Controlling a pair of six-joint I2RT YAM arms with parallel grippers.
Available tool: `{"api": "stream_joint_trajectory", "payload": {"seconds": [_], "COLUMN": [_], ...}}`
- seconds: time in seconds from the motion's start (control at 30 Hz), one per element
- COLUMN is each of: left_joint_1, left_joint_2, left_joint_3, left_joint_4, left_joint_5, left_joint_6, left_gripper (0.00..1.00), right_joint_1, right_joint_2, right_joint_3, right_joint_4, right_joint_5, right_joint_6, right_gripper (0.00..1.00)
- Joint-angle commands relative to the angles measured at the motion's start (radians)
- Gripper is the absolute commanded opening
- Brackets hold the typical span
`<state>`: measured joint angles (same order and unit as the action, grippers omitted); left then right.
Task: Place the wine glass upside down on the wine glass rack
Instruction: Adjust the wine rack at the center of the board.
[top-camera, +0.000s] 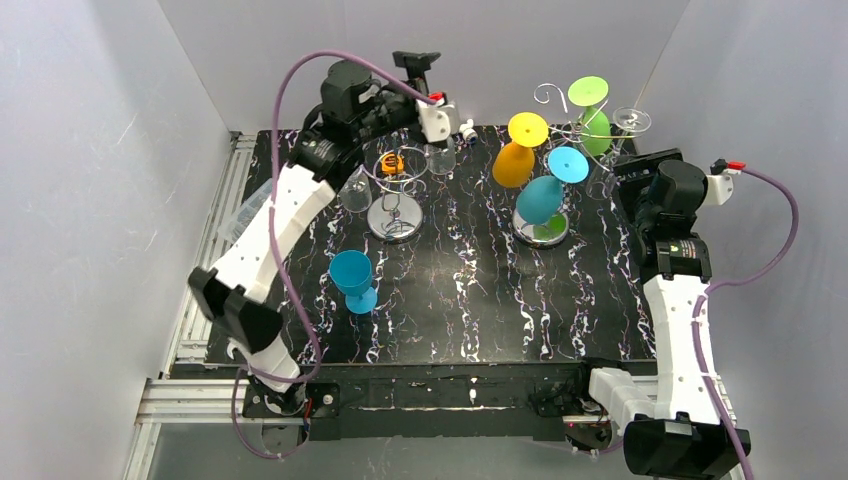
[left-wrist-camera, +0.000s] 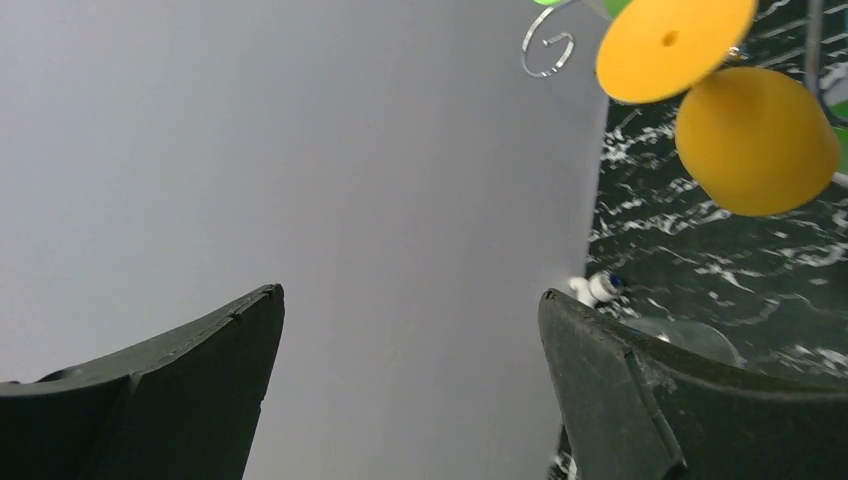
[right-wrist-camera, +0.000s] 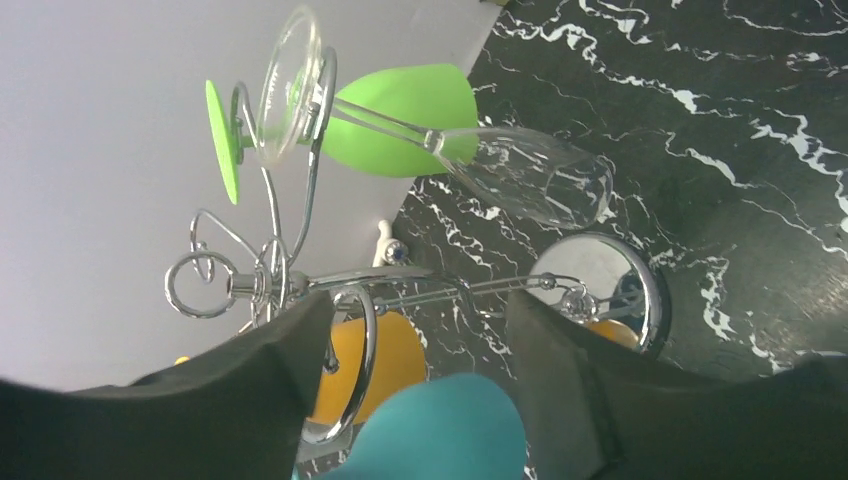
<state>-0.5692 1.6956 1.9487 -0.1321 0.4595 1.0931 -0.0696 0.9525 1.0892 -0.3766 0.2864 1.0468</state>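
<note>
The wine glass rack (top-camera: 548, 236) stands at the back right, its scroll arms (right-wrist-camera: 250, 285) spreading from the post. A clear wine glass (right-wrist-camera: 530, 175) hangs upside down from one arm, its foot (top-camera: 631, 121) at the top. Yellow (top-camera: 514, 165), teal (top-camera: 541, 198) and green (top-camera: 596, 130) glasses hang there too. My right gripper (right-wrist-camera: 420, 300) is open just beside the rack (top-camera: 622, 165), below the clear glass, touching nothing. My left gripper (left-wrist-camera: 412, 300) is open and empty, facing the back wall (top-camera: 445, 135).
A shorter loop-ring stand (top-camera: 395, 215) at the back left carries clear glasses (top-camera: 355, 190). A teal glass (top-camera: 352, 280) stands upright on the black marbled table (top-camera: 470, 300). Grey walls close three sides. A small white fitting (left-wrist-camera: 598, 288) sits by the back edge.
</note>
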Motion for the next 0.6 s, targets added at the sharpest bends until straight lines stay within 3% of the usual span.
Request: {"api": "stream_joint_trajectory", "payload": {"seconds": [0.0, 0.07, 0.27, 0.43, 0.57], "left_joint_1": [0.006, 0.006, 0.014, 0.019, 0.029], "left_joint_2": [-0.222, -0.308, -0.533, -0.628, -0.643], "left_joint_3": [-0.116, -0.199, -0.327, -0.385, -0.452], "left_joint_4": [-0.183, -0.221, -0.559, -0.805, -0.916], "left_joint_5": [-0.058, -0.100, -0.158, -0.210, -0.271], "left_joint_6": [-0.078, -0.125, -0.213, -0.301, -0.401], "left_gripper": [0.98, 0.98, 0.98, 0.98, 0.82], "right_joint_1": [0.008, 0.008, 0.008, 0.008, 0.008], "right_joint_2": [-0.007, -0.014, -0.028, -0.079, -0.128], "right_joint_3": [0.096, 0.140, 0.253, 0.242, 0.208], "right_joint_4": [-0.077, -0.108, -0.227, -0.274, -0.289], "right_joint_5": [0.021, 0.028, -0.012, -0.081, -0.149], "right_joint_6": [-0.072, -0.100, -0.196, -0.275, -0.335], "right_gripper": [0.90, 0.98, 0.98, 0.98, 0.98]}}
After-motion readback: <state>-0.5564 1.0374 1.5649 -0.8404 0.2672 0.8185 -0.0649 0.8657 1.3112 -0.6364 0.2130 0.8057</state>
